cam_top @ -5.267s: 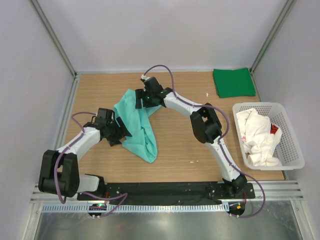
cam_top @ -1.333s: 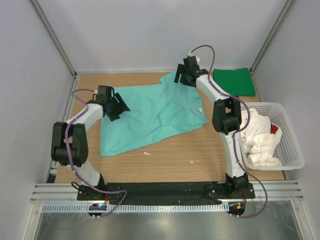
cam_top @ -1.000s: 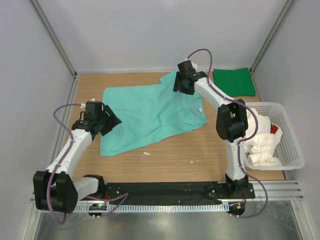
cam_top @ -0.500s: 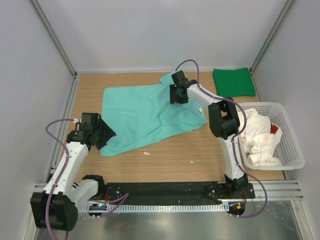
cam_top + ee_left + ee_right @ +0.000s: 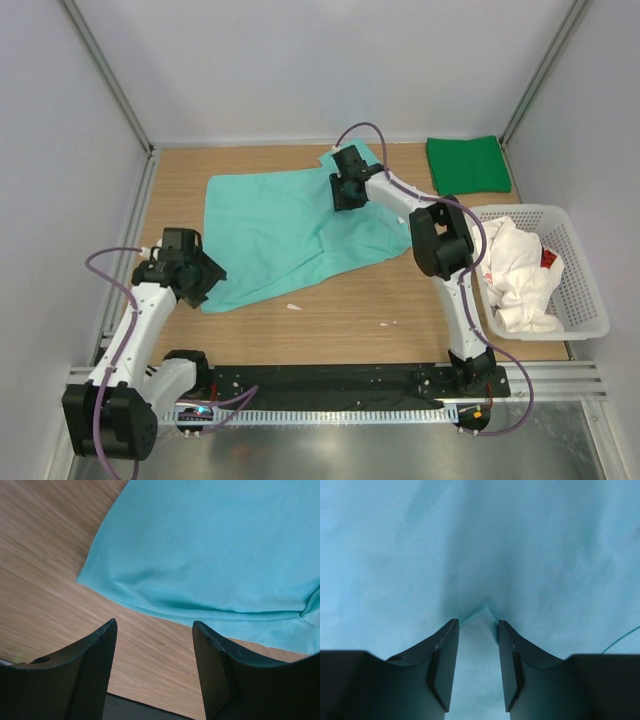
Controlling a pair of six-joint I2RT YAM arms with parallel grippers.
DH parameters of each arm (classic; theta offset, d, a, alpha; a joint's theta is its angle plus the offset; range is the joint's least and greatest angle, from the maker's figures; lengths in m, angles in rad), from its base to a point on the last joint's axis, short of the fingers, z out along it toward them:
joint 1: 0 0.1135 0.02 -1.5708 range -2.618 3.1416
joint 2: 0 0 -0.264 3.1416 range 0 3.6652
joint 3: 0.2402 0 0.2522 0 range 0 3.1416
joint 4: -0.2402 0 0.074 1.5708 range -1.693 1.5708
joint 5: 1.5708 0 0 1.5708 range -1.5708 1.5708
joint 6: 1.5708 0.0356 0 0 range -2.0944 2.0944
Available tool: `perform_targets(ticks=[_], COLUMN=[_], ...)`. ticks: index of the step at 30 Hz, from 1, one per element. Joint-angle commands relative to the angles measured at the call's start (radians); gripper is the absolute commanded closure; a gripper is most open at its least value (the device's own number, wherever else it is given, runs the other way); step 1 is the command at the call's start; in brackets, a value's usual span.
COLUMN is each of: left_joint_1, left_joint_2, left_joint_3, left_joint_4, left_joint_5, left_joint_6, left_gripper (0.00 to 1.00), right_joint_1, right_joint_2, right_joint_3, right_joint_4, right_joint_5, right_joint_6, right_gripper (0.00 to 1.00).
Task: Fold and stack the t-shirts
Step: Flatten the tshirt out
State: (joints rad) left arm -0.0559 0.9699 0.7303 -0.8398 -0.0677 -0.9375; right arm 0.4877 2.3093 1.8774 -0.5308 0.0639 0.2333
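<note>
The mint-teal t-shirt [image 5: 285, 225] lies spread on the wooden table. My right gripper [image 5: 345, 192] presses down on its far right part. In the right wrist view the right gripper [image 5: 477, 623] has its jaws half narrowed, still apart, and a ridge of the teal shirt [image 5: 470, 540] rises between them. My left gripper [image 5: 197, 281] stands open by the shirt's near left corner. In the left wrist view the left gripper [image 5: 155, 626] holds nothing over bare wood, and the shirt's hem [image 5: 215, 555] lies just beyond. A folded dark green t-shirt [image 5: 467, 165] rests at the far right. A crumpled white t-shirt [image 5: 515, 270] sits in the basket.
The white lattice basket [image 5: 590, 305] stands at the right edge of the table. Two small white scraps [image 5: 293, 307] [image 5: 386, 323] lie on the wood in front of the shirt. Grey walls and metal posts close in the back and sides.
The teal shirt went from bunched to spread flat. My left gripper drew back from its left edge to the near corner. My right gripper slid right onto the cloth and its jaws narrowed.
</note>
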Motion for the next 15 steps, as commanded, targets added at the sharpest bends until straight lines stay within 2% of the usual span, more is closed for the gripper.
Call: perform_targets(ticks=[1, 3, 4, 7, 11, 13, 15], left_joint_1=[0.014, 0.016, 0.014, 0.019, 0.024, 0.031, 0.034], left_joint_2=[-0.005, -0.004, 0.000, 0.015, 0.026, 0.036, 0.055], left_joint_3=[0.005, 0.000, 0.000, -0.006, -0.035, -0.045, -0.049], left_joint_4=[-0.044, -0.041, -0.041, -0.045, -0.042, -0.050, -0.056], left_joint_5=[-0.057, -0.055, -0.053, -0.061, -0.075, -0.076, -0.081], left_joint_6=[-0.061, -0.069, -0.069, -0.078, -0.133, -0.158, -0.181], left_gripper=[0.37, 0.38, 0.38, 0.39, 0.40, 0.41, 0.42], right_joint_1=[0.009, 0.009, 0.009, 0.009, 0.006, 0.005, 0.003], right_joint_2=[0.004, 0.013, 0.012, -0.005, -0.039, -0.069, -0.097], right_joint_3=[0.040, 0.049, 0.048, 0.055, 0.080, 0.089, 0.086], right_joint_4=[0.011, 0.003, 0.003, 0.003, -0.017, -0.040, -0.073], right_joint_5=[-0.001, 0.007, 0.008, 0.046, 0.097, 0.128, 0.139], right_joint_6=[-0.012, -0.006, -0.006, -0.005, -0.008, 0.003, 0.021], right_gripper=[0.59, 0.60, 0.65, 0.74, 0.79, 0.87, 0.90])
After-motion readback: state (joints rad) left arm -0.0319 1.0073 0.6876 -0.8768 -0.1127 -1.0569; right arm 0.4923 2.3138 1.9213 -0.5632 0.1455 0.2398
